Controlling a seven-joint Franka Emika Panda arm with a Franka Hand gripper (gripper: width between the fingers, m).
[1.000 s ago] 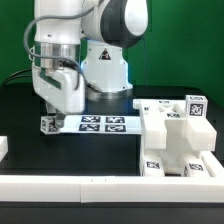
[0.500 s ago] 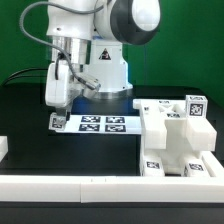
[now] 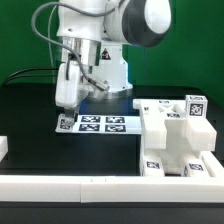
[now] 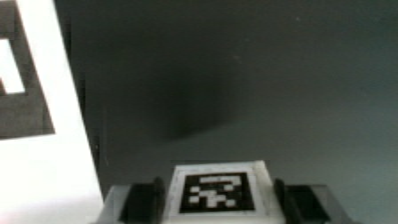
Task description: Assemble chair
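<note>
The partly built chair [image 3: 180,140] is seen on the exterior view's right, standing on the black table [image 3: 30,110] against the white rail [image 3: 90,183] at the near edge. The marker board [image 3: 105,123] is laid flat in the middle of the table, left of the chair. Above the board's left end the gripper [image 3: 67,118] is held clenched on a small tagged block [image 4: 221,190], which is shown gripped between the two fingers [image 4: 135,200] in the wrist view. The step is judged to be setting this block down by the board's left end. It is best kept upright and set squarely on the table before being released
</note>
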